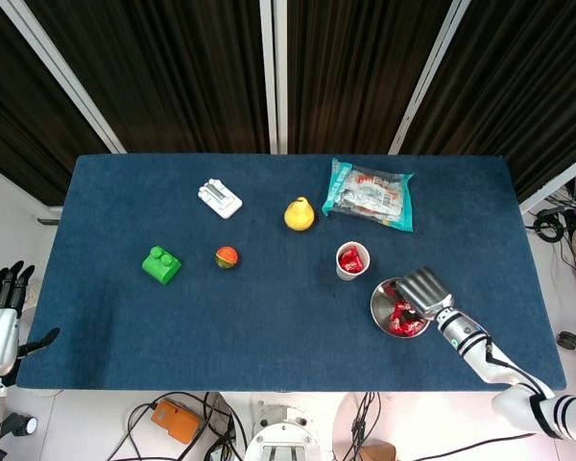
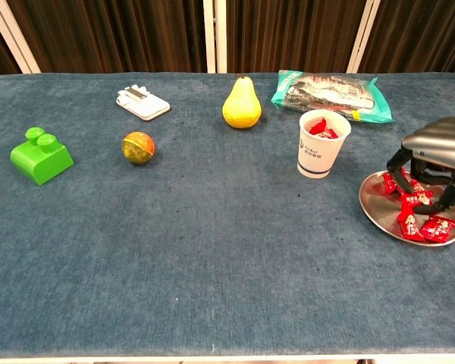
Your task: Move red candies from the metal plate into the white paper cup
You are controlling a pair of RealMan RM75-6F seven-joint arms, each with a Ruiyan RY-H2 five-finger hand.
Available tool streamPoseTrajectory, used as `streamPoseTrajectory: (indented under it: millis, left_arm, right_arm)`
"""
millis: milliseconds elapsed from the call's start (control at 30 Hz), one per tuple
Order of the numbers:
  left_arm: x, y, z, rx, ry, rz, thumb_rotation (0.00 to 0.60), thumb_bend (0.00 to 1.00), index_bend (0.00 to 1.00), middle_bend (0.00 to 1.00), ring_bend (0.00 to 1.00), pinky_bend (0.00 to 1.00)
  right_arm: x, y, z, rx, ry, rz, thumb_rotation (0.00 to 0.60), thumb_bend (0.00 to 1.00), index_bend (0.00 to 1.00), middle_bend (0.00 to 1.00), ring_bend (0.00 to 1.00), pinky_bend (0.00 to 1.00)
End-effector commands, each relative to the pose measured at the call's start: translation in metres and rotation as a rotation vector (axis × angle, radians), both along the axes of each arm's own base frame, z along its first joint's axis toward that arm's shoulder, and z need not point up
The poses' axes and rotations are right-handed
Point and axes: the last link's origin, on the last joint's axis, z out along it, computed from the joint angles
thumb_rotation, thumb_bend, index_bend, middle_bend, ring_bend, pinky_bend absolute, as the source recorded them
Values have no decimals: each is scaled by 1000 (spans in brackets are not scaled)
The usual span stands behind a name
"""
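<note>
The right robot hand (image 2: 432,163) hovered with fingers curled over red wrapped candies (image 2: 415,208) on the round metal plate (image 2: 375,214), grasp undeterminable, evidently positioned for pickup.

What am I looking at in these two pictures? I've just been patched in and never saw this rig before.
It is a two-armed robot with finger hands at a blue table. One picture looks down from its head, the other looks forward from its chest.

The right hand is lowered over the metal plate, fingers curled down among the red candies; whether it has gripped one cannot be told. The left hand waits open off the table's left edge.

The white paper cup, beside the plate, already holds some candies. Also lying there: a yellow pear, a snack bag, a green block, a small red-and-green ball and a white device.
</note>
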Motion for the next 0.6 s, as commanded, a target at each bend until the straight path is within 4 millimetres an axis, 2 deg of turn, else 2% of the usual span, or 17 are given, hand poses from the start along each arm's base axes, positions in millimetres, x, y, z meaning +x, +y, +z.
streamPoseTrajectory:
  millis: [33,300,433,600]
  left_arm:
    - [0,0,0,0,0,-1,600,0,0,0,0,0]
    - [2,3,1,2,1,-11,600,0,0,0,0,0]
    - [2,3,0,-1,1,-8,600,0,0,0,0,0]
    - [1,1,1,4,4,-4,600,0,0,0,0,0]
  right_arm:
    - [11,-6,11,-35,-51,11,600,470,761,968,1000,1000]
    - [61,-37,35,-135,-228,53,600,470,758,968,1000,1000]
    - [83,-54,28,-120,-288,36,600,470,743,968,1000,1000]
    - [95,-66,12,-90,-305,21,600,470,706,968,1000,1000]
